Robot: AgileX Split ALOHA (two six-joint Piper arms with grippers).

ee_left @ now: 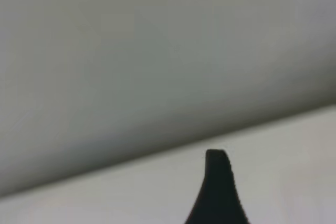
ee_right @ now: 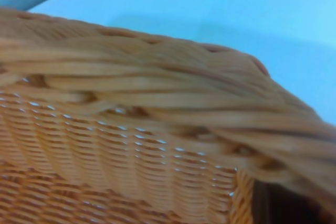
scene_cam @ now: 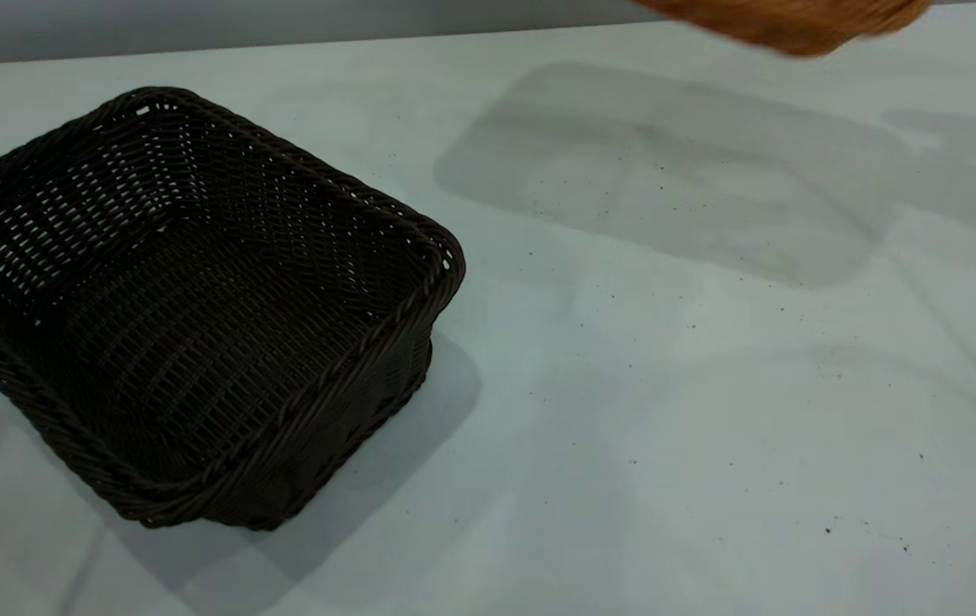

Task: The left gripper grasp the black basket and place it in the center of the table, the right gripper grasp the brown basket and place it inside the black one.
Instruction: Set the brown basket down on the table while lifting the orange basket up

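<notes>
While black basket (scene_cam: 188, 316) sits on tabletop (scene_cam: 667, 411) at left, far from either claw: left claw (ee_left: 216, 192) parked, grip state untellable. Brown basket (scene_cam: 787, 21) airborne at right, right claw's grip unseen. Hold it back while left claw first brings black one to center. No readable writing.

A plain grey wall (scene_cam: 197, 26) runs behind the table's far edge, with soft shadows (scene_cam: 667, 171) lying before that wall.
</notes>
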